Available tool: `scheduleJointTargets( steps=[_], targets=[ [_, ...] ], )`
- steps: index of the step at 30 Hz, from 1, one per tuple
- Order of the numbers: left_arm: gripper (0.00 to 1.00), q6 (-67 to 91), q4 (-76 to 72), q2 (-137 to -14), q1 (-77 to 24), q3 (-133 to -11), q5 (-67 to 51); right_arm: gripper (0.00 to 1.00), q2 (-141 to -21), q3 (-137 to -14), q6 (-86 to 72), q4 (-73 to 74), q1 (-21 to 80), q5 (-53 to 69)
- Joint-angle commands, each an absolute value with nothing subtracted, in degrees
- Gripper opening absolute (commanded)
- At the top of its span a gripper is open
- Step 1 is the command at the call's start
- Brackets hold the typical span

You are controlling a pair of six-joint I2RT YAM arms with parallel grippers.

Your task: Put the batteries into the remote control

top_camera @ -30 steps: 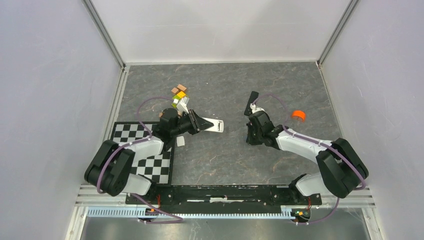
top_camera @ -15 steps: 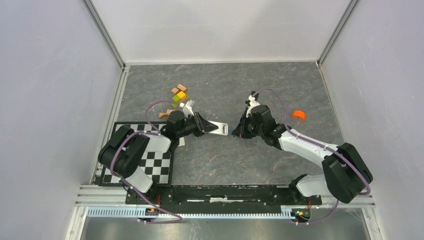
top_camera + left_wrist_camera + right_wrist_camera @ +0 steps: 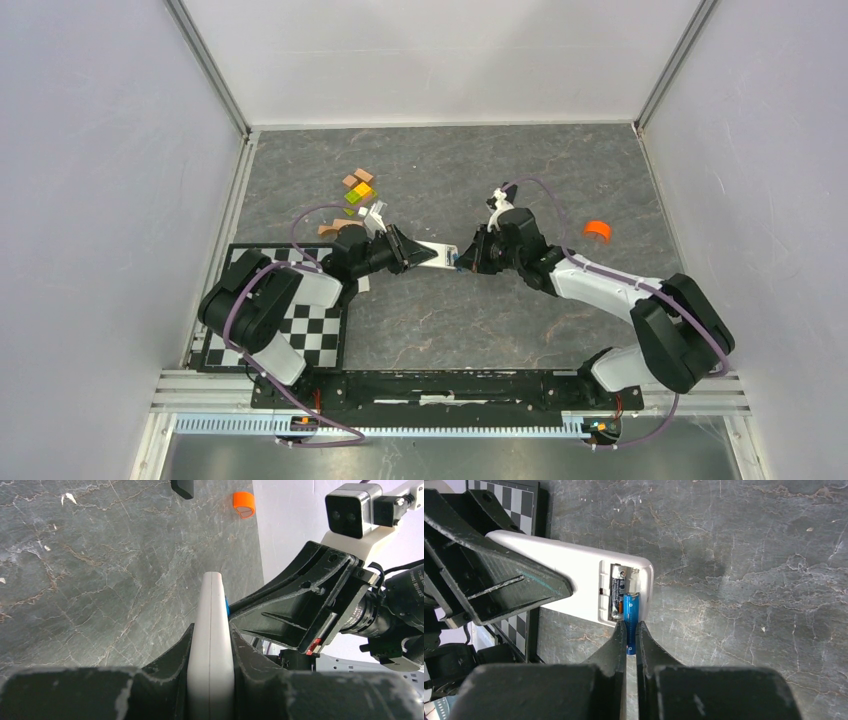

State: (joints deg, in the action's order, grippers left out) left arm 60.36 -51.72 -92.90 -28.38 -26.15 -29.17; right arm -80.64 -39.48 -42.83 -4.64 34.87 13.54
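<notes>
Left gripper [image 3: 211, 637] clamps the white remote control [image 3: 569, 572] across its front and back. Right gripper [image 3: 631, 630] pinches the blue battery [image 3: 631, 611], tip inside the open battery compartment [image 3: 636, 580], beside a seated dark battery [image 3: 618, 587]

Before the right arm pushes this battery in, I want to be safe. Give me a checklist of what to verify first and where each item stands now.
1. Remote control clamped by the left gripper: ok.
2. Blue battery pinched in the right gripper: ok.
3. Battery compartment uncovered: ok.
4. Free slot beside the seated battery: ok, the blue battery's tip is at it.
5. Blue battery parallel to the seated battery: ok, roughly.
6. Polarity of the blue battery: cannot tell.
</notes>
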Motion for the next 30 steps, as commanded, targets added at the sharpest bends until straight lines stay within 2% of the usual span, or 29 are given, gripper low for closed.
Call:
scheduleJointTargets(
  steps=[1,5,13,18,24,26,30],
  targets=[
    [0.02,62.05,-56.49,-92.7,-28.67,-25.84,-30.23,0.07,-82.17,-42.84,-43.79,-6.9,35.07,13.62],
    [0.02,62.74,-57.47,-92.66,-28.65,-25.75,-30.46,0.1,-83.18,-43.33,-44.17,-6.99,35.07,14.1],
    [0.02,64.6,-57.48,-91.89,-28.66,-25.78,-30.48,0.29,-82.52,-43.7,-44.47,-6.2,34.97,13.85],
    [0.02,66.57,-57.48,-91.3,-28.68,-26.05,-30.76,0.3,-81.51,-43.59,-44.99,-7.18,34.72,14.49],
    [0.02,68.05,-57.48,-90.46,-28.69,-25.98,-30.76,0.4,-79.42,-43.18,-45.91,-8.16,34.11,15.14],
    [0.02,68.57,-57.55,-90.08,-28.58,-26.01,-30.69,0.47,-78.62,-42.79,-46.45,-8.56,33.74,15.46],
    [0.02,70.65,-57.57,-89.28,-28.57,-26.1,-30.84,0.69,-75.61,-40.15,-47.56,-11.54,33.11,15.46]
  ],
)
